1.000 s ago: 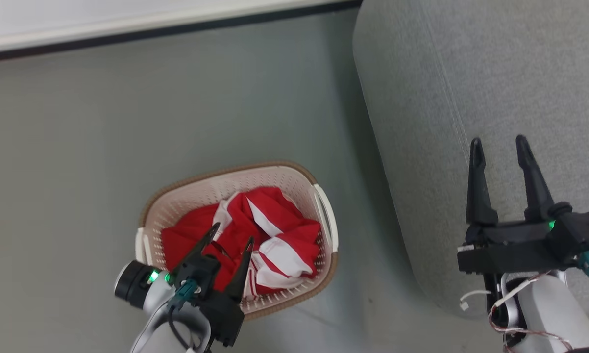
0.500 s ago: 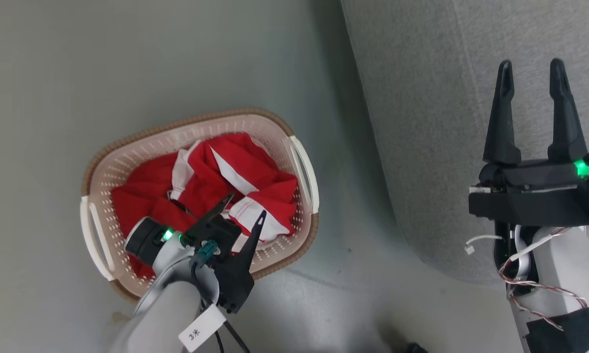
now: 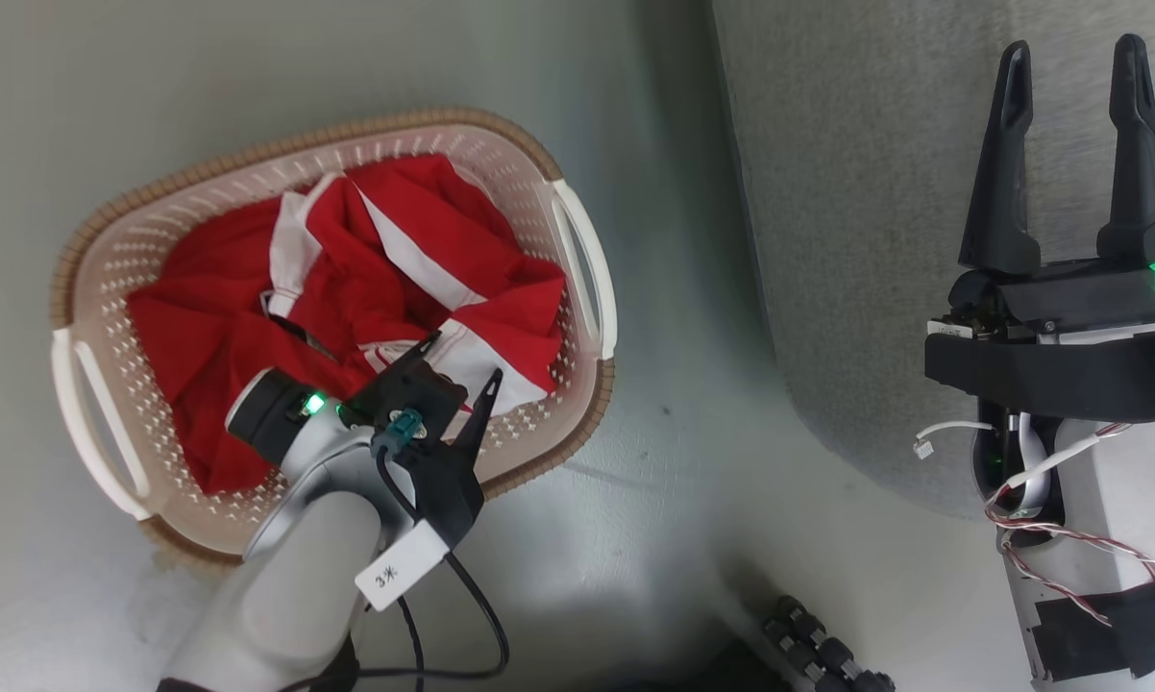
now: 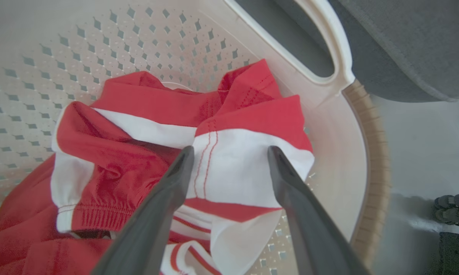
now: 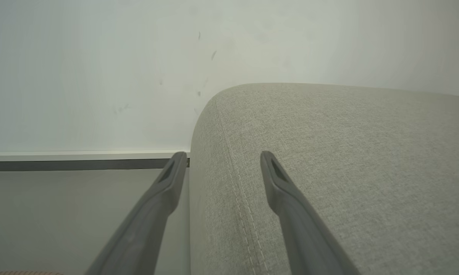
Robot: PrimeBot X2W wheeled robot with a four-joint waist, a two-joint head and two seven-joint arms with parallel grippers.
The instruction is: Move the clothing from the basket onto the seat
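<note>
The clothing [image 3: 366, 288] is a heap of red fabric with white stripes lying in the cream basket [image 3: 577, 279] with a brown rim, on the floor at the left. My left gripper [image 3: 462, 358] hangs open inside the basket's near right part, its fingers straddling a white-striped fold [image 4: 229, 168] without closing on it. The grey seat [image 3: 856, 192] fills the right side. My right gripper [image 3: 1072, 53] stands open over the seat's edge [image 5: 229, 160], with nothing between its fingers.
Grey floor [image 3: 654, 538] lies between the basket and the seat. A dark ribbed part of my base [image 3: 818, 644] shows at the bottom. A white wall with a dark skirting strip [image 5: 80, 164] stands beyond the seat's corner.
The head camera has tilted down, so basket and seat look larger and shifted. My left gripper has sunk deeper into the basket onto the clothing. Both grippers stay open.
</note>
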